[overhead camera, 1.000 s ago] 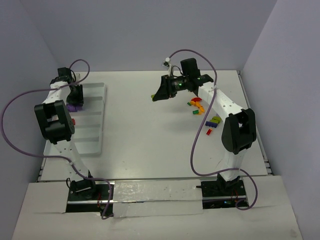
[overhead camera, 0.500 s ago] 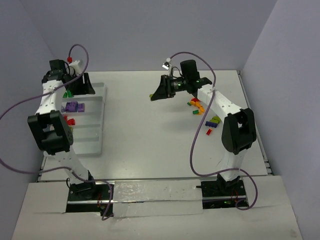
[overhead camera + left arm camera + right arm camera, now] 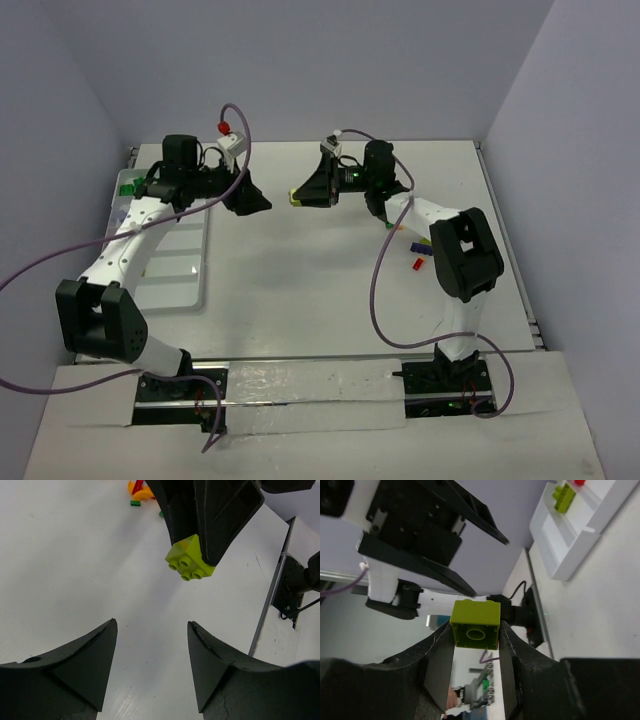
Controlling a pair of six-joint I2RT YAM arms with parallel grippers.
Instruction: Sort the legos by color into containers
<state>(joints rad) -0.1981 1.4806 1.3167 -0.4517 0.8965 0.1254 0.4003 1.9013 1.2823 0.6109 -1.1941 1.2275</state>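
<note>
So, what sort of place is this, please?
Likely a robot lab cell: left arm and right arm bolted to a white table, plain walls boxing it in, a compartment tray holding lego bricks.

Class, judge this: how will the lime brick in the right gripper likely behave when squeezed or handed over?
The lime brick is probably rigid: its edges look square in the right gripper. Flat faces suggest it won't roll. Smooth plastic may slip.

Two arms (image 3: 125,245) (image 3: 440,215), one tray (image 3: 182,275), one lime brick (image 3: 191,557) in the right jaws, one red brick (image 3: 418,263) lying alone on the surface (image 3: 300,290), a few other bricks (image 3: 141,493) partly hidden by the right arm, and at least two in the tray: one lime piece (image 3: 563,496) and one red piece (image 3: 578,482).
</note>
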